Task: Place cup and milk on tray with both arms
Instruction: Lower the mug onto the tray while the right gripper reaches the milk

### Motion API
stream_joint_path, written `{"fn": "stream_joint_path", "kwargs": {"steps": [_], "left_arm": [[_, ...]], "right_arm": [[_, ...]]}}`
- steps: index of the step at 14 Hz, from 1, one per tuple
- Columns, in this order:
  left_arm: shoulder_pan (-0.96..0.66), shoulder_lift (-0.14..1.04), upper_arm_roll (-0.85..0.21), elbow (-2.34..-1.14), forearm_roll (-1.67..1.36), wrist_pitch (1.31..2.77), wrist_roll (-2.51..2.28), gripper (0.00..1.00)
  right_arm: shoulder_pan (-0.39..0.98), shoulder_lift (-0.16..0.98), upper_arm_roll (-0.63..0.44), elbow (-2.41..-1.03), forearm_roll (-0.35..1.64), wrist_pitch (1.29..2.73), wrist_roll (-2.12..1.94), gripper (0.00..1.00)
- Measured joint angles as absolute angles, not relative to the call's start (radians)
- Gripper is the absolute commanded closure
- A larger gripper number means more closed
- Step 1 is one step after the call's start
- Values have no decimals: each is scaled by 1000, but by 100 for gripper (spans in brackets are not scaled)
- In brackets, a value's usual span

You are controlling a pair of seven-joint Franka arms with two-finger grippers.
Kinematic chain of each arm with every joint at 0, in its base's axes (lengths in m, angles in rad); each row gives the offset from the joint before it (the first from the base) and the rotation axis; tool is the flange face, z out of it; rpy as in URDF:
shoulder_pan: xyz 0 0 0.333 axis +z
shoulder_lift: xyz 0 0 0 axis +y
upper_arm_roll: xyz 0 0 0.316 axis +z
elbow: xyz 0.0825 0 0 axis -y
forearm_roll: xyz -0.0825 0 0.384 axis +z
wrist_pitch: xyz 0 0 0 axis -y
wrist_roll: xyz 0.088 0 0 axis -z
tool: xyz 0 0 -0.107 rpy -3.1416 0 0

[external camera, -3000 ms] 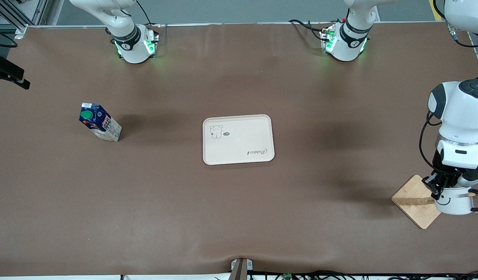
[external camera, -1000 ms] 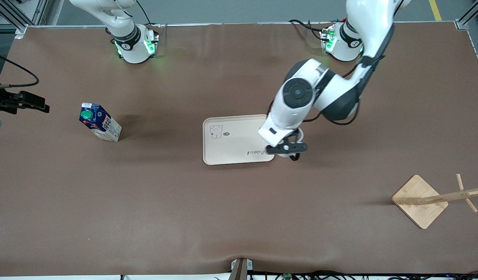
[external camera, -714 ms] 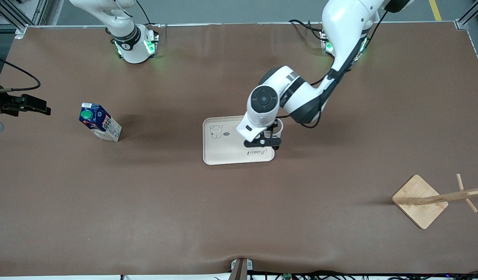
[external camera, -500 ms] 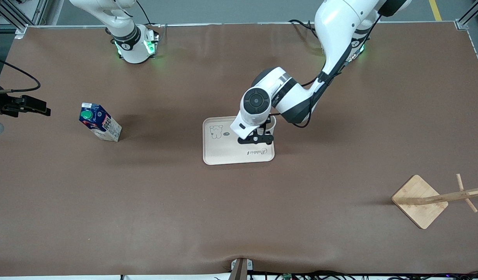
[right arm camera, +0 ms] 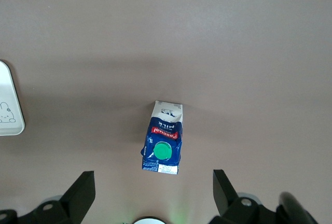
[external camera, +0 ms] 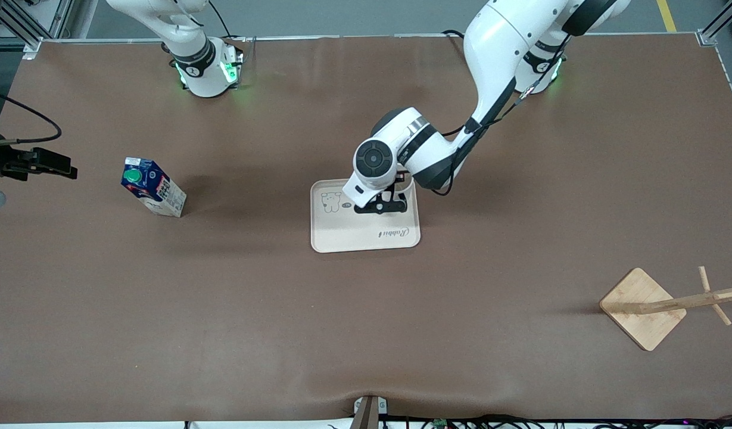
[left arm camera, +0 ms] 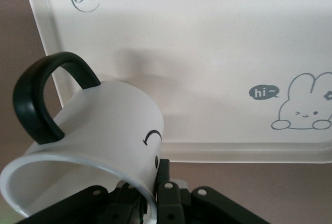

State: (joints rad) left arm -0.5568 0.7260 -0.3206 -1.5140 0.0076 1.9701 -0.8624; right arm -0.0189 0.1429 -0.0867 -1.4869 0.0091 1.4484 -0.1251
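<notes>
We see the left end effector over the tray, at the tray's edge nearest the robot bases, its fingers clamped on the rim of the cup; in the left wrist view the white cup hangs tilted above that edge of the tray, black handle on one side, part of the smiley face showing on its wall; whether the cup touches the tray we cannot tell; in the front view the arm hides most of the cup.

The right end effector hangs with its fingers spread wide, off to the side of the milk; the milk stands upright on the brown bench, toward the right arm's end, well apart from the tray, green cap facing up.

A wooden stand sits near the left arm's end of the bench, nearer the front camera than the tray.
</notes>
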Motion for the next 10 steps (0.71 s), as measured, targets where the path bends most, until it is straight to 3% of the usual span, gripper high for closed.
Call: {"fn": "stream_joint_path", "kwargs": {"steps": [10], "left_arm": [[-557, 752, -314, -1502, 8, 1966, -862, 97]], "right_arm": [[-8, 222, -92, -1488, 12, 1430, -124, 0]]}}
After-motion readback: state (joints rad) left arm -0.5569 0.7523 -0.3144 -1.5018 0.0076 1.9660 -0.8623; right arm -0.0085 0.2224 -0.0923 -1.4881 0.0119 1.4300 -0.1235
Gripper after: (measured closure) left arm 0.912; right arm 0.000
